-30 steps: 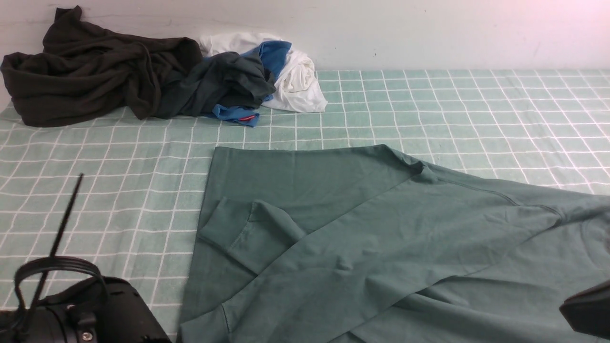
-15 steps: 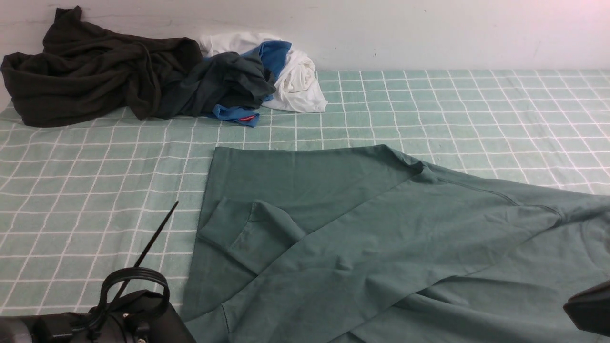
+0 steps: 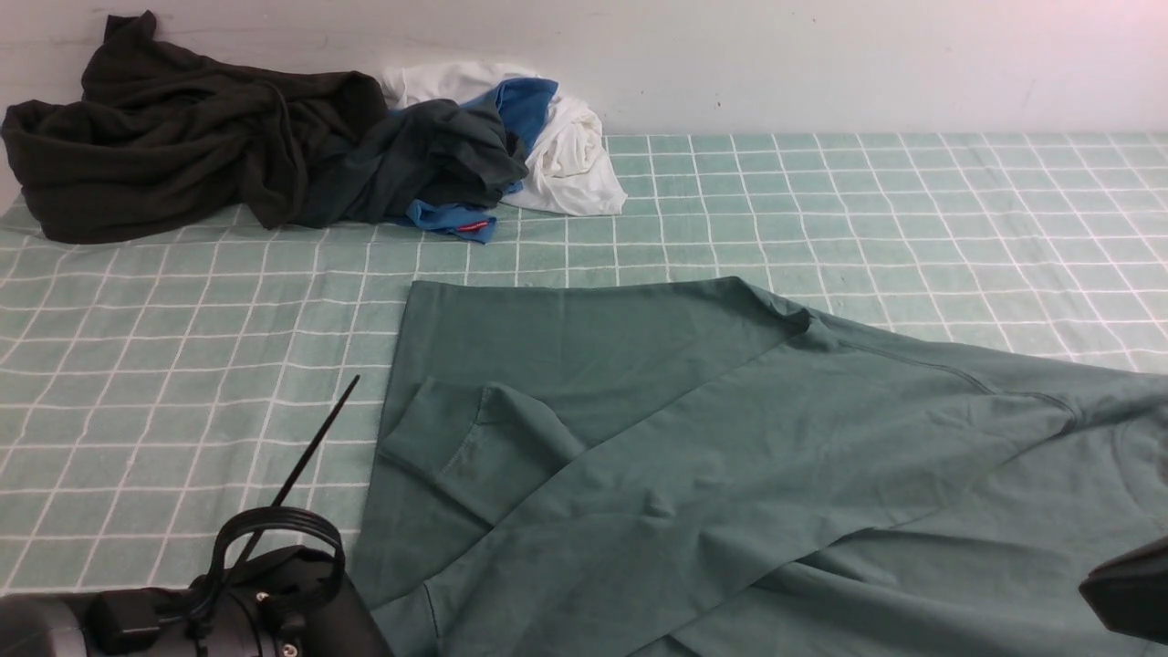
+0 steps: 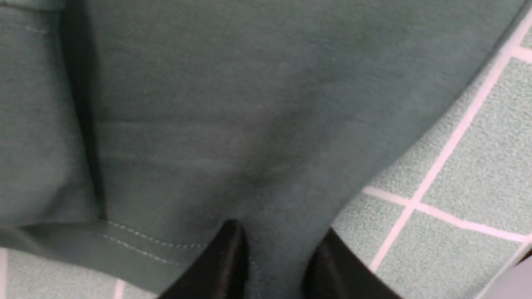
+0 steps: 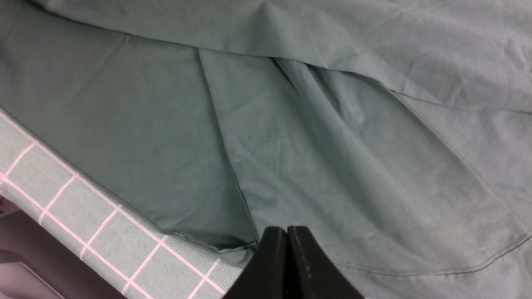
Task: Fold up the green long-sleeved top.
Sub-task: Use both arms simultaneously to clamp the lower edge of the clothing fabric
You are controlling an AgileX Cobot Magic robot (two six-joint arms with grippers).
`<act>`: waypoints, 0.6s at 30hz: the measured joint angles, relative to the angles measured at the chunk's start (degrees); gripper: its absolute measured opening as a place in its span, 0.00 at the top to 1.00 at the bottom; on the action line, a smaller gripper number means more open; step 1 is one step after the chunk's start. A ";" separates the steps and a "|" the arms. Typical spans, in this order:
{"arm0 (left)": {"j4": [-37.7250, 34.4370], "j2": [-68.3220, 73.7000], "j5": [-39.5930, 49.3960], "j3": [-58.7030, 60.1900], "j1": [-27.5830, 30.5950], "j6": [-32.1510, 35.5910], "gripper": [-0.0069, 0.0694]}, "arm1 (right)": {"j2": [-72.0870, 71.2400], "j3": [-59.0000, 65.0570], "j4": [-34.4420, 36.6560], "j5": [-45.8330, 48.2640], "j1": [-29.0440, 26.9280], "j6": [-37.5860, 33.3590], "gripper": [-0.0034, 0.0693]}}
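Checked table, wall behind. We note top lying left-right; left gripper nearer, at top's hem corner, slightly parted astride edge; right gripper closed, empty, above top.

The front view has bright, even light, with a pinkish glare on the pale plain wall at the upper right. The left wrist view is dim and blurred over the muted sage-green jersey top; the right wrist view is sharper, with soft fold shadows.
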 joint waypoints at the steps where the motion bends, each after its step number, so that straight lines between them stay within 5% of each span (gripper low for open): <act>1: -0.06 0.00 0.00 0.00 0.00 0.00 0.72 | 0.00 0.00 0.00 0.00 0.00 -0.02 0.97; 6: -0.69 0.00 0.00 0.00 0.00 -0.02 0.89 | 0.00 0.00 0.00 0.00 0.00 -1.74 0.97; 18: -1.35 -9.56 11.64 -0.65 3.75 -1.55 0.90 | 0.26 0.00 0.15 0.00 0.00 -11.76 0.89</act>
